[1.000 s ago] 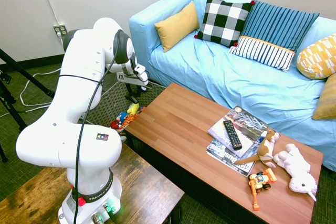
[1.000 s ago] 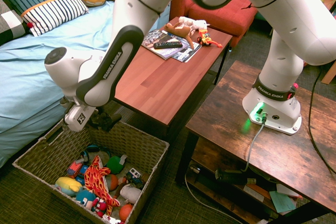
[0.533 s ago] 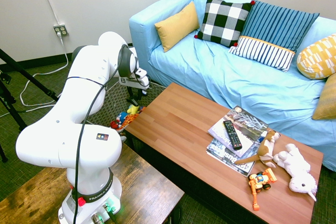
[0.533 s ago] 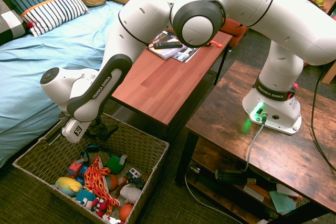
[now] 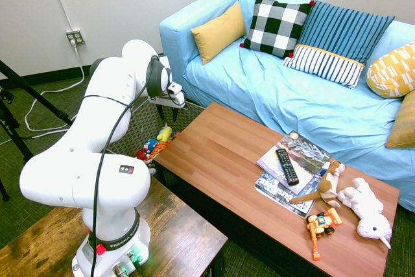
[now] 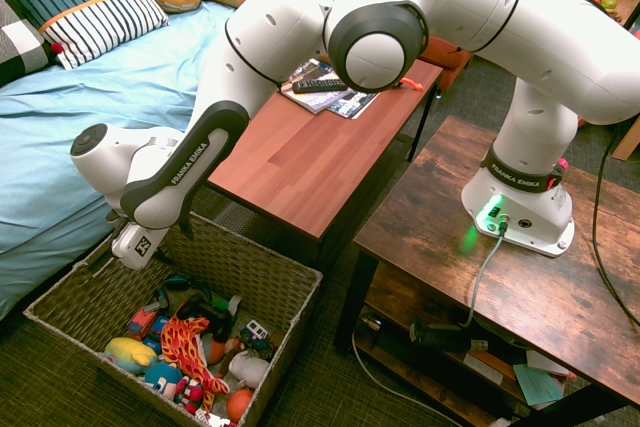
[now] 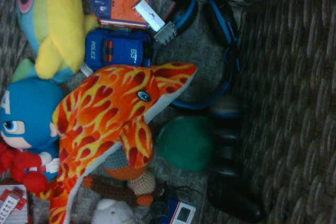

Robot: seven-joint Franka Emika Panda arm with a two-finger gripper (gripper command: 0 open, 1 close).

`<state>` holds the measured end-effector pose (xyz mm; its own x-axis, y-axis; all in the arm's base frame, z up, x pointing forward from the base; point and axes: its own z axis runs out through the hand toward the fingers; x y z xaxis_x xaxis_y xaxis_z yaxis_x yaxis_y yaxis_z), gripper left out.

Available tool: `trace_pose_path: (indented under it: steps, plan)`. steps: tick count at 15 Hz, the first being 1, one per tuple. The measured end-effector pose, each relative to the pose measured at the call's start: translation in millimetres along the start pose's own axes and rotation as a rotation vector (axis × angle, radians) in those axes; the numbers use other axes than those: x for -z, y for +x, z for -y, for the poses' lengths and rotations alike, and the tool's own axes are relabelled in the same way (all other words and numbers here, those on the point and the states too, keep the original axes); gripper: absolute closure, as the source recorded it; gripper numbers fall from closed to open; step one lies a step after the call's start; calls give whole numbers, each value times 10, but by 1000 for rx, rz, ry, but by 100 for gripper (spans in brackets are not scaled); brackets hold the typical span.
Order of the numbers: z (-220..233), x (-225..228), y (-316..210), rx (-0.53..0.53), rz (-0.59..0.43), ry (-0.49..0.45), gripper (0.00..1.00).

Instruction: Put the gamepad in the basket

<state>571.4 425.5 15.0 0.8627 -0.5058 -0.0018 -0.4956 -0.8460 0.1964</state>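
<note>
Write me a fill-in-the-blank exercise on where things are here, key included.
1. The open end effector is above the woven ____.
2. Blurred in the wrist view, the gamepad shows beside a toy coloured ____.
3. The remote lies on the ____.
4. The blue toy car bears the word ____.

Missing words: basket; green; magazines; POLICE.

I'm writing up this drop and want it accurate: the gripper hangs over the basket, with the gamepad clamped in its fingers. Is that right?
Not quite: the gripper does hang over the basket, but the gamepad is out of its fingers, below it inside the basket, as the second exterior view shows.
</note>
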Motion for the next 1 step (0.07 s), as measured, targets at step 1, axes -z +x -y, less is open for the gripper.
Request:
trace_pose_path:
  steps: [1]
  plan:
    - [-9,33,32,-4,-1,3,0]
